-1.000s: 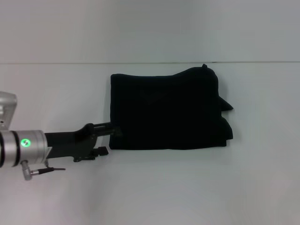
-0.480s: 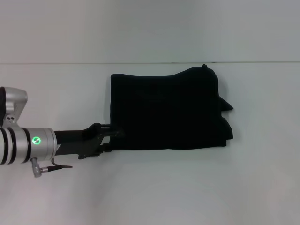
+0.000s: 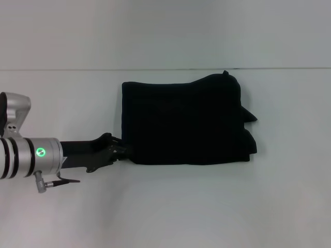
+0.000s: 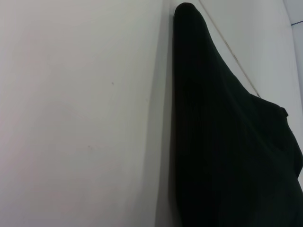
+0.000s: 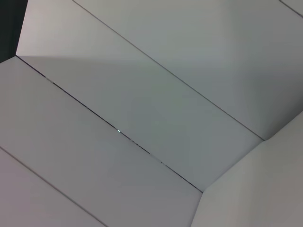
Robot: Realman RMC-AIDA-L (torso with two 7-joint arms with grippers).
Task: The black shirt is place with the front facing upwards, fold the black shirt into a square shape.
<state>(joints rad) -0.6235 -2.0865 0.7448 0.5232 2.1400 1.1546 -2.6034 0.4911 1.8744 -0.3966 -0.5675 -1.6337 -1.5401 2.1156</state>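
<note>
Left gripper (image 3: pixel 123 150) touching near-left corner of black shirt (image 3: pixel 186 124); shirt lying to right, long side left-right. Finger state unclear.

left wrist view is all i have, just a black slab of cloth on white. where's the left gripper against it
Observer: The left gripper is at the near left corner of the black shirt.
Operator: shape of the shirt
Observer: A folded rectangle, with its right edge uneven and bulging.
Operator: right arm anywhere close
Observer: Not in the head view; its wrist camera shows only pale panels.
</note>
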